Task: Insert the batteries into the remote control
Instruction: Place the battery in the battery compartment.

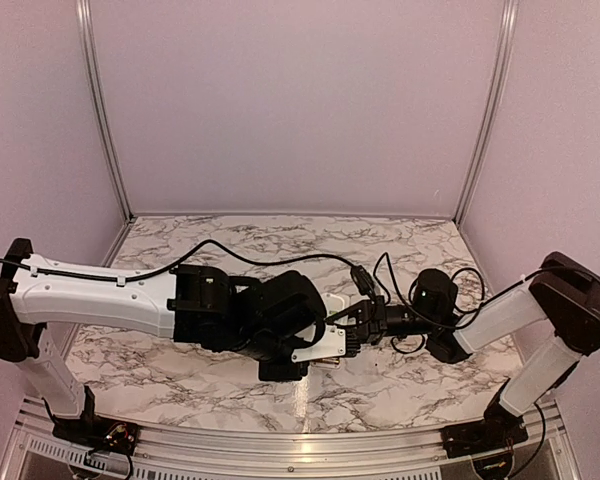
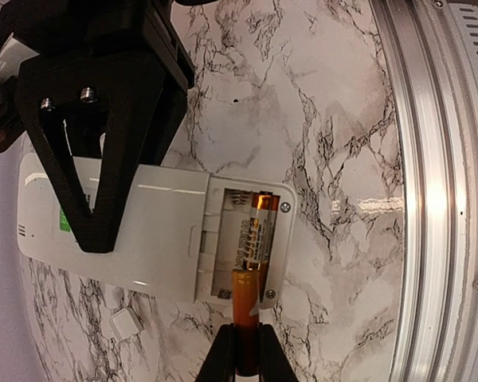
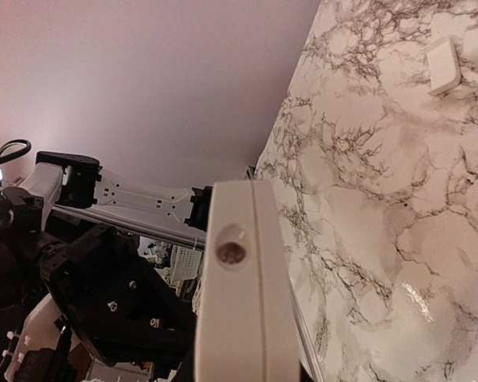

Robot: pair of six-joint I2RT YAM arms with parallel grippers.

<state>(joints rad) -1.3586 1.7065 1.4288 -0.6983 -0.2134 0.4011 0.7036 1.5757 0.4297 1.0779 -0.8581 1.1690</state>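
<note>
Marble table (image 1: pixel 180 372), lilac walls (image 1: pixel 300 100).

Left wrist: left gripper (image 2: pixel 247 360) pinches orange battery (image 2: pixel 247 296) at bay of remote (image 2: pixel 163 231). Gold battery (image 2: pixel 253 232) is seated. Right gripper (image 2: pixel 99 231) clamps remote.

Right wrist: remote end-on above marble. Small white piece (image 3: pixel 444 64) lies apart.

lower end of the orange battery (image 2: pixel 246 298) hidden between the left fingers (image 2: pixel 219 362), themselves cut off below.

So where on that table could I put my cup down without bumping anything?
Bare table runs along the back wall, and a strip lies along the near edge between the arm bases. The middle is crowded: the left arm and right arm meet there around the remote.
</note>
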